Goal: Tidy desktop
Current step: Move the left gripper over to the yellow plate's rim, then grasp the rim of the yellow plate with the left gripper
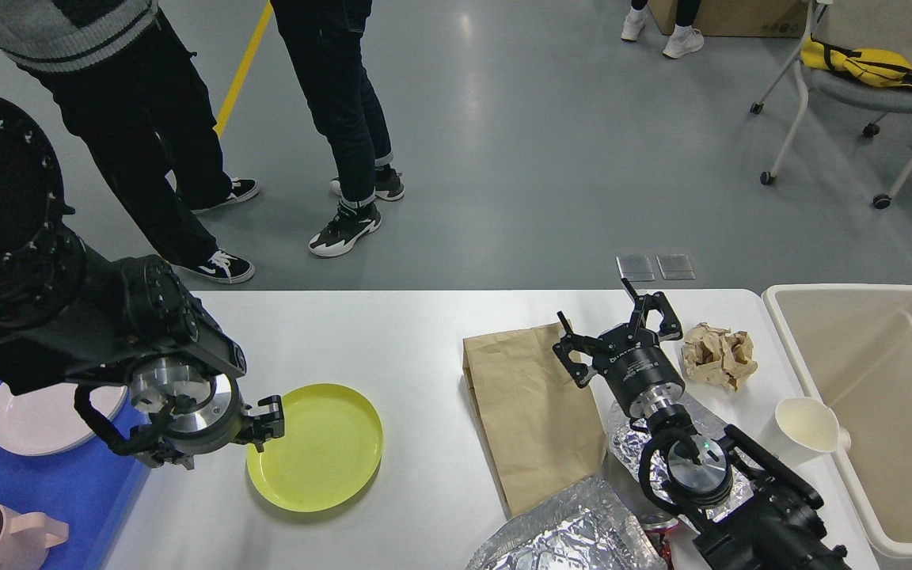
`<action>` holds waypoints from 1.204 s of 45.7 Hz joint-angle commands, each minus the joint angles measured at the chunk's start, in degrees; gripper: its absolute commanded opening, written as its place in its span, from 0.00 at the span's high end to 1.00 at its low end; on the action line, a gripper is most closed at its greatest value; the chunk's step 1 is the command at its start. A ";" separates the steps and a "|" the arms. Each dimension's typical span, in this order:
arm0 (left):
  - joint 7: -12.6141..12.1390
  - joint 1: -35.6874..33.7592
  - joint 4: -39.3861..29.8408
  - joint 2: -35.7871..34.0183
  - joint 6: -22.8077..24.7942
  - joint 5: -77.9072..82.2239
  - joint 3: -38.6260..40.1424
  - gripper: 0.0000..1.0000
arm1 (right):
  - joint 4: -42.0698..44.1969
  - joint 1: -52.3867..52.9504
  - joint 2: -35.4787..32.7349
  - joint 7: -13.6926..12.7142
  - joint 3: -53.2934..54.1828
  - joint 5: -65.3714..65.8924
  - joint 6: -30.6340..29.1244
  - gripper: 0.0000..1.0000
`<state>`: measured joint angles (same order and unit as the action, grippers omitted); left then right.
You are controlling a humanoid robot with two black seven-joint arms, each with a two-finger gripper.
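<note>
The white tabletop [408, 348] fills the lower frame, smooth with rounded corners. Left gripper [266, 423] sits at the yellow plate's [315, 445] 9 o'clock edge, fingers hard to tell. Right gripper [622, 328] hovers fingers apart, crumpled paper [719, 355] at 3 o'clock.

We see the desktop [393, 332] as smooth white laminate with a slight sheen. On it, the yellow plate [315, 446] looks like glossy plastic. Right of the plate, the brown bag [531, 412] is matt kraft paper, creased. Right of the bag, the crumpled paper ball [719, 355] is the same matt brown stock, rough. Foil sheets [559, 538] below the bag are shiny crinkled metal. The bin [860, 332] off the desktop's right end is smooth beige plastic. The paper cup [808, 425] beside the bin looks matt.
</note>
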<state>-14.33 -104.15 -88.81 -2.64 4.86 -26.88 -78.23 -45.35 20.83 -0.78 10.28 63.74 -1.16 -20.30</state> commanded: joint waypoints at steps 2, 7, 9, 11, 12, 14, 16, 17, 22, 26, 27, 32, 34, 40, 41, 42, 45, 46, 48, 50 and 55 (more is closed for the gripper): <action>-0.52 4.82 0.04 0.10 -7.66 -3.61 1.94 0.22 | 0.00 0.00 -0.01 0.00 -0.02 0.01 0.00 0.00; -1.14 7.29 0.04 0.10 -13.37 -5.81 3.69 0.22 | 0.00 0.00 -0.01 0.00 0.07 0.01 0.00 0.00; -1.14 7.90 0.04 0.10 -14.96 -6.25 4.48 0.22 | 0.00 0.00 -0.01 0.00 -0.02 0.01 0.00 0.00; -1.14 8.43 0.13 0.10 -16.37 -6.34 5.19 0.22 | 0.00 0.00 -0.01 0.00 -0.01 0.01 0.00 0.00; -1.14 8.69 0.13 0.10 -16.90 -6.34 5.45 0.22 | 0.00 0.00 -0.01 0.00 -0.02 0.01 0.00 0.00; -1.14 9.13 0.30 0.10 -17.95 -6.34 5.98 0.22 | 0.00 0.00 -0.01 0.00 0.07 0.01 0.00 0.00; -1.14 9.66 0.57 0.10 -19.01 -6.34 6.68 0.22 | 0.00 0.00 -0.01 0.00 -0.01 0.01 0.00 0.00; -1.14 9.93 0.65 0.10 -19.53 -6.43 7.03 0.22 | 0.00 0.00 -0.01 0.00 0.07 0.01 0.00 0.00; -1.14 11.77 1.71 0.36 -21.29 -6.34 8.35 0.22 | 0.00 0.00 -0.01 0.00 -0.01 0.01 0.00 0.00; -1.14 13.44 3.37 1.24 -22.00 -6.43 8.79 0.22 | 0.00 0.00 -0.01 0.00 -0.02 0.01 0.00 0.00; -1.05 13.88 3.81 1.33 -22.09 -6.43 8.79 0.22 | 0.00 0.00 -0.01 0.00 0.07 0.10 0.00 0.00; -1.14 15.55 5.75 1.41 -22.09 -6.43 8.79 0.22 | 0.00 0.00 -0.01 0.00 0.07 0.01 0.00 0.00; -1.05 15.90 6.10 1.41 -22.09 -6.43 8.79 0.22 | 0.00 0.00 0.08 0.00 -0.02 0.01 0.00 0.00; -1.05 17.04 7.42 1.50 -22.09 -6.43 9.23 0.22 | 0.00 0.00 -0.01 0.00 0.07 0.01 0.00 0.00; -1.05 17.31 7.77 1.50 -22.09 -6.43 9.32 0.22 | 0.00 0.00 -0.01 0.00 0.07 0.01 0.00 0.00; -1.05 17.57 8.12 1.59 -22.09 -6.52 9.32 0.22 | -0.09 0.00 -0.01 0.00 0.07 0.01 0.00 0.00; -1.05 18.36 9.18 2.20 -22.09 -6.43 9.32 0.22 | -0.09 0.00 -0.01 0.00 0.07 0.01 0.00 0.00; -1.05 18.54 9.44 2.38 -22.09 -6.43 9.32 0.22 | -0.09 0.00 -0.01 0.00 -0.01 0.01 0.00 0.00; -1.05 18.72 9.79 2.56 -22.17 -6.43 9.32 0.22 | 0.00 0.00 -0.01 0.00 -0.01 0.01 0.00 0.00; -0.97 18.80 9.97 2.56 -22.17 -6.43 9.32 0.22 | -0.09 0.00 -0.01 0.00 -0.01 0.01 0.00 0.00; -0.97 18.98 9.97 2.64 -22.17 -6.43 9.32 0.29 | 0.00 0.00 -0.01 0.00 0.07 0.01 0.00 0.00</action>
<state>-15.32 -85.38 -78.98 -0.14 -17.31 -33.34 -68.91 -45.41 20.83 -0.79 10.28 63.76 -1.14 -20.30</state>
